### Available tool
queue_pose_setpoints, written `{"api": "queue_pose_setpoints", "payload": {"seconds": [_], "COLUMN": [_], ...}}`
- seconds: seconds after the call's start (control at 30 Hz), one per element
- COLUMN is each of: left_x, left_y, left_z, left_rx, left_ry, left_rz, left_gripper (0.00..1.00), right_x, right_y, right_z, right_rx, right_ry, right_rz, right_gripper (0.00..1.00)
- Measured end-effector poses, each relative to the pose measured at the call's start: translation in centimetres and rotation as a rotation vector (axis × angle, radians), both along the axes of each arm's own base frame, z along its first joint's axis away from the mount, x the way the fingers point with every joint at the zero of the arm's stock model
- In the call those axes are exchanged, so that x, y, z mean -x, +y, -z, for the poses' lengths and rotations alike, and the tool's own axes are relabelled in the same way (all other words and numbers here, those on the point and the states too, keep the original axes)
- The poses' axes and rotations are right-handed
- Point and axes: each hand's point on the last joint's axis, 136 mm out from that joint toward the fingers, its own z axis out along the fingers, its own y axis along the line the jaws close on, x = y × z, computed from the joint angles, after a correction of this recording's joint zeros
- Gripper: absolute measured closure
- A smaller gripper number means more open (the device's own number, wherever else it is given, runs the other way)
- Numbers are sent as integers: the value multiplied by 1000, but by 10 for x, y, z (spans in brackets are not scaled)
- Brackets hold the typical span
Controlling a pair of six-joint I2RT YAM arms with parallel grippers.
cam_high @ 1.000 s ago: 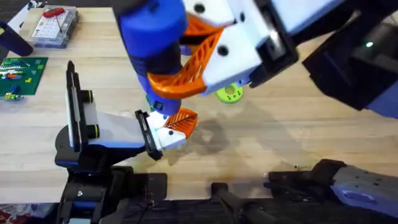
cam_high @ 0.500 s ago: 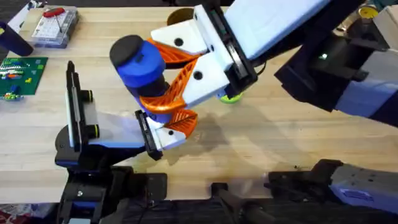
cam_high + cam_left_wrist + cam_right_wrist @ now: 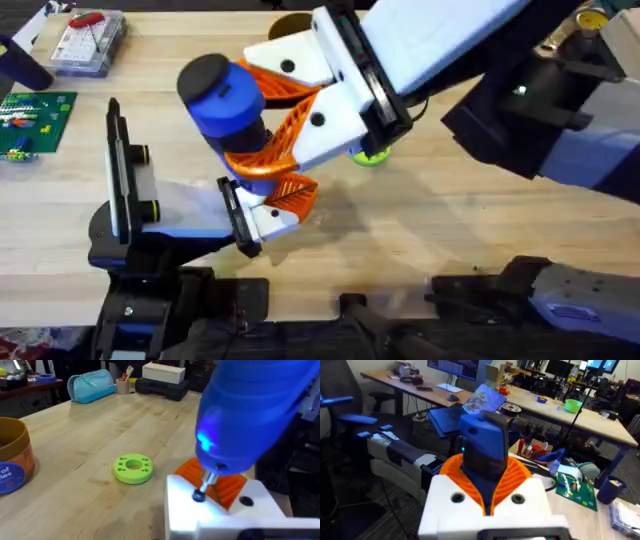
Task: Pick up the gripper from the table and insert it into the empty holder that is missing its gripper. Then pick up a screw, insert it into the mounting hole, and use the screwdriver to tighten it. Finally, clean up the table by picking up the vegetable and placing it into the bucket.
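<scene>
Basically nothing's shifting since half a second ago; a second back the screwdriver (image 3: pixel 232 105) was sitting higher and closer to the camera. Going left to right: the holder (image 3: pixel 240 215) is sitting at the desk's (image 3: pixel 480 215) front-left, the right hand (image 3: pixel 275 150) is gripping the screwdriver right above it, bit touching a screw (image 3: pixel 199 495), and the lime-green disc (image 3: pixel 368 155) is lying just past. The left hand is shut and still under the screwdriver.

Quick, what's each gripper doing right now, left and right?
Left gripper: shut and still under the screwdriver.
Right gripper: closed on the screwdriver, whose bit meets a screw on the white gripper at the holder.
</scene>
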Motion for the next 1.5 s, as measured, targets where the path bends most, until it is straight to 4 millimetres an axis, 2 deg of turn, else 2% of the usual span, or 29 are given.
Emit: {"api": "queue_pose_setpoints", "payload": {"seconds": [1.5], "left_x": [0], "left_y": [0], "left_z": [1], "left_rx": [0], "left_ry": [4], "left_rz": [0], "left_gripper": [986], "right_x": [-9], "right_y": [4], "right_z": [5], "right_rx": [26], "right_ry": [39], "right_rz": [53], "right_gripper": [960]}}
